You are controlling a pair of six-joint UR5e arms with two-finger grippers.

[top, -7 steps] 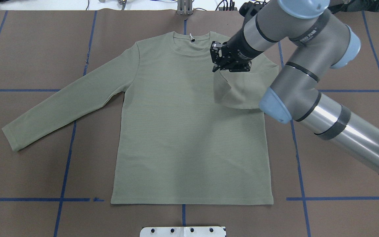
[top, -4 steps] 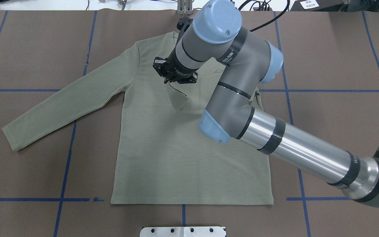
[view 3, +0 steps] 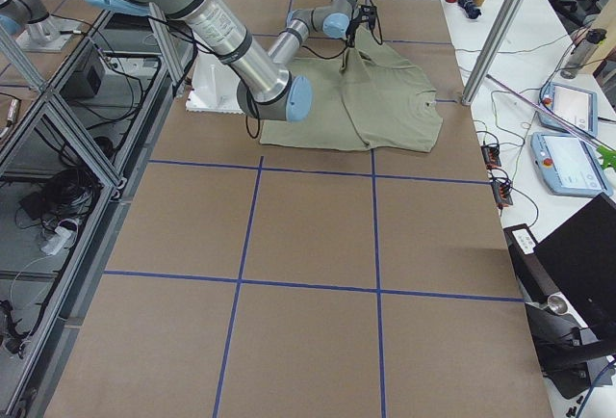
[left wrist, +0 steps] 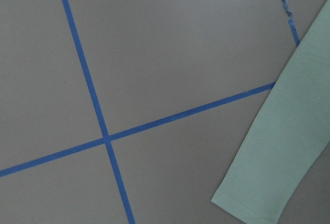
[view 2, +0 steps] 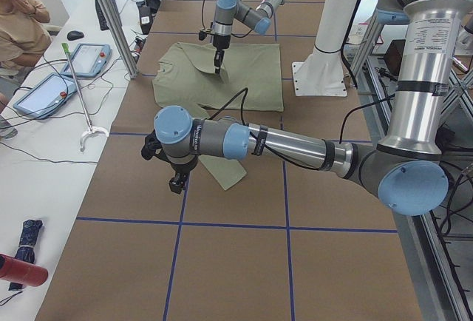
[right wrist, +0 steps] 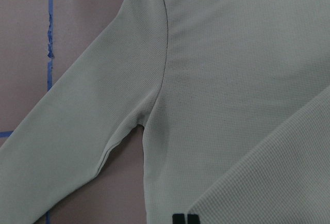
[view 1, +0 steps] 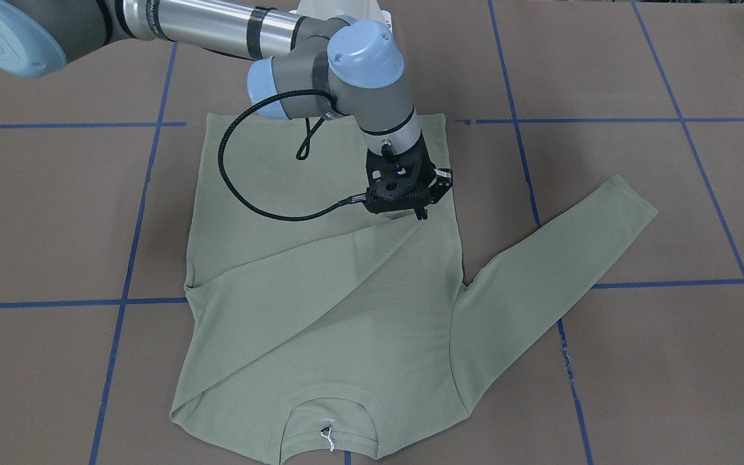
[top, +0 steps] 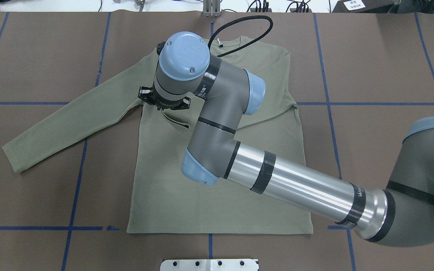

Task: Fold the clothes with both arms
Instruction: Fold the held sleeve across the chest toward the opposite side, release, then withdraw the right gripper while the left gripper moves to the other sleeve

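The sage-green shirt (top: 217, 203) lies flat on the brown table, neck tag (top: 219, 42) at the far edge. My right gripper (top: 164, 107) hangs over the chest near the shirt's left armpit. It is shut on the cuff of the right sleeve (view 1: 294, 278), which is drawn diagonally across the body. In the front-facing view it (view 1: 411, 210) stands well above the cloth. Its fingertips (right wrist: 184, 219) are together. The other sleeve (top: 62, 124) lies stretched out flat. My left gripper (view 2: 175, 183) shows only in the exterior left view, beside that sleeve's cuff (left wrist: 278, 146); I cannot tell its state.
Blue tape lines (top: 75, 188) grid the table. A white base plate (top: 209, 264) sits at the near edge and a white pedestal (view 2: 321, 77) stands beside the shirt. A person and tablets (view 2: 81, 58) are at a side bench.
My right gripper has carried the right sleeve leftward across the shirt, from the right shoulder to near the left armpit. The sleeve is now held up over the chest.
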